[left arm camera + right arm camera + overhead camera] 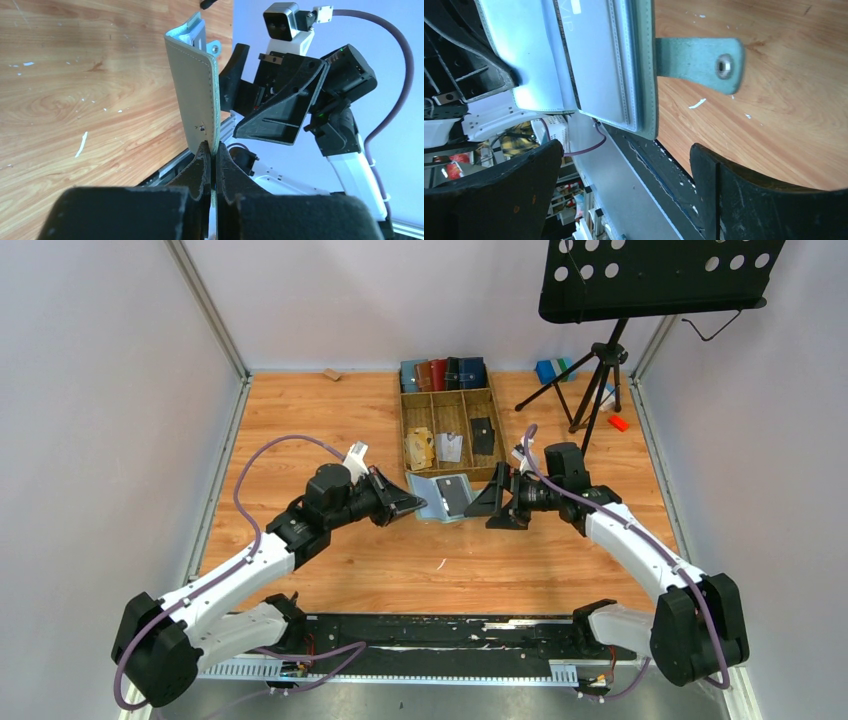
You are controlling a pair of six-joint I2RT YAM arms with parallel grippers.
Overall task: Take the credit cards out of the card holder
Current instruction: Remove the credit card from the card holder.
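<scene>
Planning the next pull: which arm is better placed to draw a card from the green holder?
Right. The right end effector stands open beside the credit card; the left end effector is shut on the card holder.

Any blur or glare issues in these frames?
Left wrist: left hand soft in the foreground, card holder sharp. Right wrist: card holder's inside washed out pale, right hand blurred. Top external: even light, in focus.

The card holder (197, 95) looks like green leather, dull, not shiny, with stitches along the edge. Its snap (724, 65) is shiny metal. The credit card (456, 494) inside is smooth dark plastic. The table (75, 75) is smooth wood with small white scratches. The right gripper (626, 150) is dull, rough black plastic.
</scene>
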